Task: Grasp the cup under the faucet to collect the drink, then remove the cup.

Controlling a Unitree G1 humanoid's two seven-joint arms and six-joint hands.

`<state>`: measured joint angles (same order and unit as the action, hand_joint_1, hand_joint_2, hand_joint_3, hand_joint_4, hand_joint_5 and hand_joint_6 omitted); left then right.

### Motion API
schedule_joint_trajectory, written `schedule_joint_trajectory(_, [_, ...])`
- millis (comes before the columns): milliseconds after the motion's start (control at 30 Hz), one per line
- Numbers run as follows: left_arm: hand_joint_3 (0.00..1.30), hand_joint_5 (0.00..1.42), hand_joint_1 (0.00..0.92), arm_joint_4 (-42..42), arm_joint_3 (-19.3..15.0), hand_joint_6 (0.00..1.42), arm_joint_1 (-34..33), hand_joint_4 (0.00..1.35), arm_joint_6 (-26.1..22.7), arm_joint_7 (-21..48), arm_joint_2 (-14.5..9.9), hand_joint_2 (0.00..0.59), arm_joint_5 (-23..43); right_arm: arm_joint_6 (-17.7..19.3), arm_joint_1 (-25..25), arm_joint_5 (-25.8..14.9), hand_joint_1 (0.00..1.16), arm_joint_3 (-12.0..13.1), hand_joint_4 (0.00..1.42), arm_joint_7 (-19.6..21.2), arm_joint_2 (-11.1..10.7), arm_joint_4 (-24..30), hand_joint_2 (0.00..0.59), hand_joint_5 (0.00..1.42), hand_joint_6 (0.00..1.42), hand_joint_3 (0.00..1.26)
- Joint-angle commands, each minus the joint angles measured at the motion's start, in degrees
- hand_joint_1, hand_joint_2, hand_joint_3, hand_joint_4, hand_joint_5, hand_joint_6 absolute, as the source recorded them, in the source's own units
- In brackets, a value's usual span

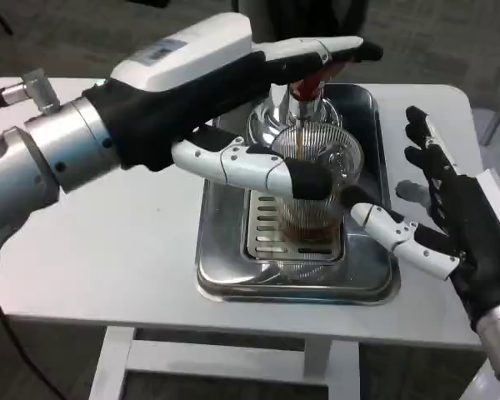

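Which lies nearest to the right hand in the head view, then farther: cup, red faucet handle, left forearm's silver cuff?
1. Cup, just left of the right hand, by its thumb.
2. Red faucet handle, behind the cup.
3. Silver cuff, far left.

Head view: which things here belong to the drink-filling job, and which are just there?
Job:
clear ribbed plastic cup, part full of brown drink
chrome faucet with red handle
steel drip tray
left hand, reaching over the handle
right hand, open beside cup

Bystander:
white table
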<state>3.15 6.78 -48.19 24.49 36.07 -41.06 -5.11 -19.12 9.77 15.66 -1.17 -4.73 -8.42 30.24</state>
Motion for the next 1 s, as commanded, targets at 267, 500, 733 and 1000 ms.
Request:
schedule_joint_trajectory(267, [0.15, 0.17, 0.000, 3.3, 3.5, 0.25, 3.4, 0.07, 0.0, 4.8, -1.7, 0.024, -3.1, 2.9, 1.0, -0.4, 0.69, -1.1, 0.00, -0.3, -0.7, -2.6, 0.218, 0.01, 0.20, 0.00])
schedule_joint_trajectory(500, [0.15, 0.17, 0.000, 4.3, 3.5, 0.26, 3.2, 0.07, 0.7, 4.8, -1.7, 0.024, -3.1, 3.2, 1.5, -0.1, 0.75, -1.9, 0.00, -0.5, -1.6, -3.2, 0.210, 0.03, 0.23, 0.00])
schedule_joint_trajectory(733, [0.15, 0.17, 0.000, 4.6, 3.5, 0.27, 3.2, 0.07, 0.9, 4.8, -1.8, 0.024, -3.0, 3.2, 1.8, 0.1, 0.78, -2.5, 0.00, -0.3, -1.7, -3.6, 0.207, 0.04, 0.23, 0.00])
schedule_joint_trajectory(1000, [0.15, 0.17, 0.000, 4.7, 3.4, 0.27, 3.3, 0.08, 1.1, 4.7, -2.0, 0.024, -3.0, 3.1, 2.0, 0.8, 0.79, -2.9, 0.00, 0.5, -1.0, -4.0, 0.207, 0.04, 0.24, 0.00])
